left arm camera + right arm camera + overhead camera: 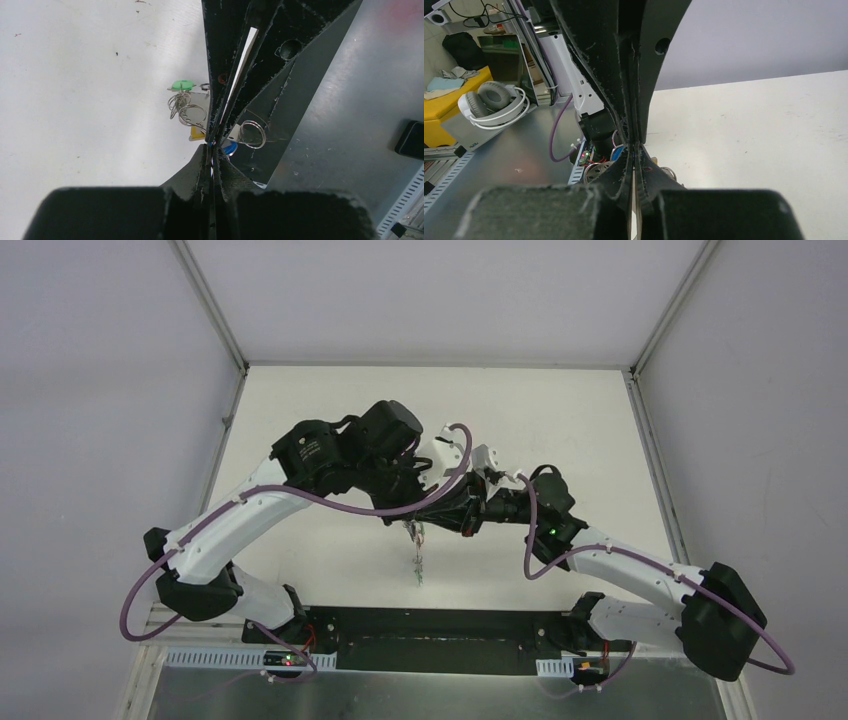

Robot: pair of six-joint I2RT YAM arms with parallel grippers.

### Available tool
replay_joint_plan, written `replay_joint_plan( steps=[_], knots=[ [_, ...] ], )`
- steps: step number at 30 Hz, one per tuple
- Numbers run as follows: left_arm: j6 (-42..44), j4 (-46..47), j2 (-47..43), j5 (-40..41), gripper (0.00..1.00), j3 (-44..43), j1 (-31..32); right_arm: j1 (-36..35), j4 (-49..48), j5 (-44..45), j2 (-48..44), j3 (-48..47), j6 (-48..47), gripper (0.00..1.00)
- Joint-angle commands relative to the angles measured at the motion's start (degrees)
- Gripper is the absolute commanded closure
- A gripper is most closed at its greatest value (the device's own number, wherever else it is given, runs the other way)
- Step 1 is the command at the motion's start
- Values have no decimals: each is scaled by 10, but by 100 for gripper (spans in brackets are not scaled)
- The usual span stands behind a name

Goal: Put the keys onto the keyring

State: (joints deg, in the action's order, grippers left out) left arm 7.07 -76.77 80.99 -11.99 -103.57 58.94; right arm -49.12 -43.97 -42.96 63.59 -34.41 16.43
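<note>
Both grippers meet tip to tip above the middle of the table. My left gripper (412, 520) (212, 146) is shut, and the bunch of keys (419, 555) hangs under its tips. In the left wrist view I see a green tag (181, 85), a yellow tag (196, 133), a blue tag (230, 148) and small split rings (192, 115). A thin wire arc, seemingly the keyring (261, 118), runs beside the fingers; most of it is hidden. My right gripper (424, 523) (634, 146) is shut against the left one's tips. What it pinches does not show.
The white table (560, 420) lies inside a frame with grey walls. A dark base rail (430, 625) and a grey metal plate (350, 100) run along the near edge. Off the table to the left are white headphones (494, 102).
</note>
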Motion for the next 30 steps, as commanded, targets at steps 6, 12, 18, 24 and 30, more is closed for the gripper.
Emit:
replay_joint_plan(
  steps=[6,12,18,24,30],
  knots=[
    [8,72,-50,-4,100,25,6,-5,-16,-1,-29,-5,-20,100],
    [14,94,-66,-17,100,43,6,-4,29,0,-43,-10,-35,96],
    [15,98,-64,-24,100,46,6,-4,35,-3,-43,-13,-43,66],
    [18,99,-62,-28,100,46,7,-4,37,-7,-42,-17,-46,98],
    [22,108,-73,-28,98,55,7,-5,37,-2,-46,-14,-50,100]
  ],
)
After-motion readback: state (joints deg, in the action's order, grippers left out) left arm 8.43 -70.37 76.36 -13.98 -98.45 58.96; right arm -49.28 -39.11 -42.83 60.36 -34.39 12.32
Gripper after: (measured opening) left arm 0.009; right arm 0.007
